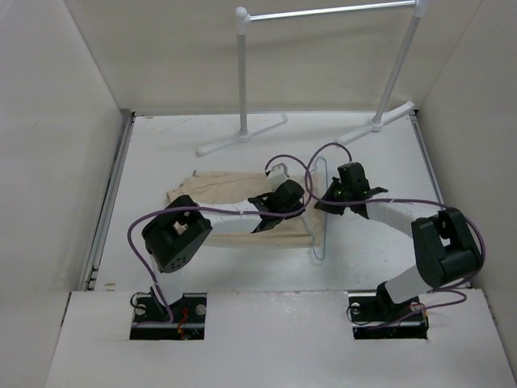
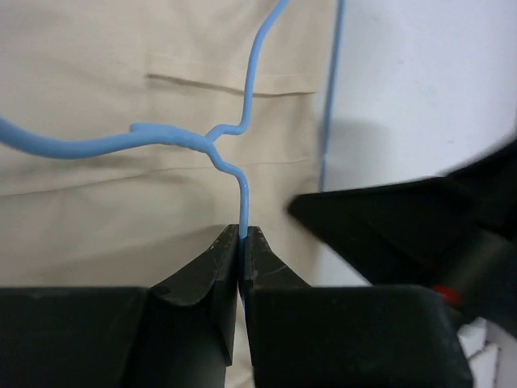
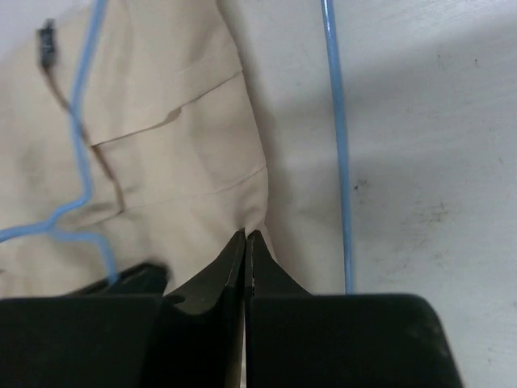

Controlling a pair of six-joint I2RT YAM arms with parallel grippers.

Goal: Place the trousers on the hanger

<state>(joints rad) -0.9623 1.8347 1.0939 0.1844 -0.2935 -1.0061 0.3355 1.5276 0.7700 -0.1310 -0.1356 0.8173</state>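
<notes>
The left end effector (image 2: 241,238) is clamping its 2 fingers shut on the thin wire neck of the hanger (image 2: 174,139). The wire is running straight ahead from its tips and branching just beyond them. The trousers (image 2: 97,65) are lying flat on the tabletop (image 3: 428,121), beneath and ahead of that end effector and under the hanger. The right end effector (image 3: 245,242) is sitting closed with its tips touching the trousers' edge; I cannot tell whether it is pinching cloth. 1 hanger wire is lying along the tabletop just right of its tips.
</notes>
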